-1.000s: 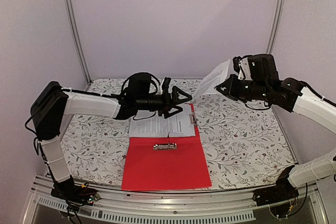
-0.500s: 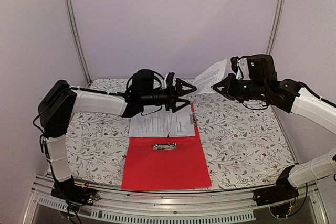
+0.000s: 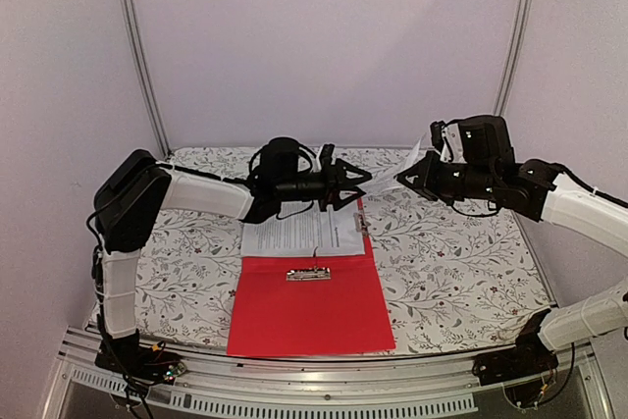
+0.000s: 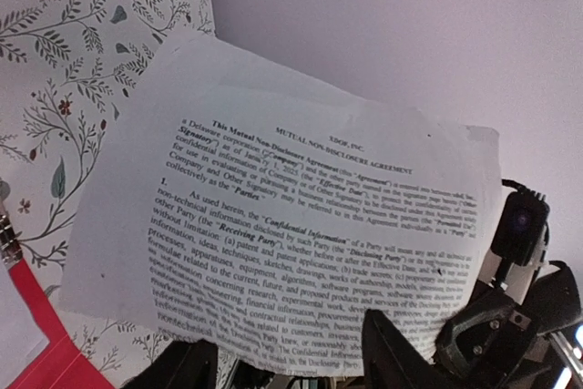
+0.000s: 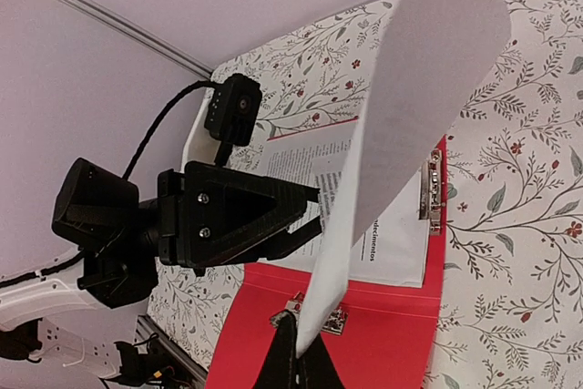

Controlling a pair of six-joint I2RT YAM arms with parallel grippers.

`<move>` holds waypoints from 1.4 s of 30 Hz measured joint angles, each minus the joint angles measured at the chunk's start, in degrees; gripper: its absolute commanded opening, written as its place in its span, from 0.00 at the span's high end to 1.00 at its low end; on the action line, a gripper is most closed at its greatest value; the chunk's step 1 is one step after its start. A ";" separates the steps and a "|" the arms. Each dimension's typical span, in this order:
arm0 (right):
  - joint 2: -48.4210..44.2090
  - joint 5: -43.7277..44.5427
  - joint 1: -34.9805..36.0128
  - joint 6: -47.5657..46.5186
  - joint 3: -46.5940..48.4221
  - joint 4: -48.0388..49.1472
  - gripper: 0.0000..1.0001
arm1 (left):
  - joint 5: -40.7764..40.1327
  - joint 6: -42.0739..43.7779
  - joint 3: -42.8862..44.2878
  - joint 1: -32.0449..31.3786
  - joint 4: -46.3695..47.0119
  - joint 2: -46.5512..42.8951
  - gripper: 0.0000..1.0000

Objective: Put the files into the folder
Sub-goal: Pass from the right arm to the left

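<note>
Sheet [image 4: 291, 234] mid-air above red folder [image 3: 309, 316], one edge pinched in closed right gripper [image 3: 407, 182]. Left gripper [image 3: 361, 184] jaws partly apart, straddling opposite edge; contact unclear. Other sheets [image 3: 294, 233] lie on open folder.

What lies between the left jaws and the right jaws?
One printed sheet, pinched by the right jaws and extending to the left jaws; the right wrist view shows it.

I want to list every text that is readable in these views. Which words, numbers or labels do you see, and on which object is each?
"MUTUAL NON-DISCLOSURE AGREEMENT": heading on the raised sheet.
"Confidential Information", "Receiving Party", "Disclosing Party": bold terms in its body text.
Line above that heading and the remaining body text: too blurred.
Print on the sheets lying on the folder: too small to read.
</note>
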 measured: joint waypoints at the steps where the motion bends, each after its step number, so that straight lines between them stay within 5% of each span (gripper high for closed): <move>1: -0.02 -0.02 0.00 0.17 -0.28 0.04 1.00 | 0.09 -0.13 0.09 0.02 0.28 0.00 0.54; 16: -0.04 0.00 0.50 1.55 -1.53 0.48 1.00 | 2.27 -2.60 2.58 0.42 3.58 2.12 1.00; 24: -0.04 0.00 1.05 1.86 -2.10 0.79 0.92 | 2.32 -2.29 2.58 0.96 3.58 2.12 1.00; 27: -0.04 0.00 1.18 2.05 -2.62 0.76 0.84 | 2.32 -1.88 2.58 1.38 3.56 2.14 1.00; 34: -0.20 0.13 1.55 2.12 -3.32 0.31 0.39 | 2.36 1.40 2.21 2.14 2.10 1.64 1.00; 42: -5.73 6.40 2.01 -0.13 -3.34 -9.31 0.11 | 3.02 15.82 -4.11 3.10 -14.60 -12.35 1.00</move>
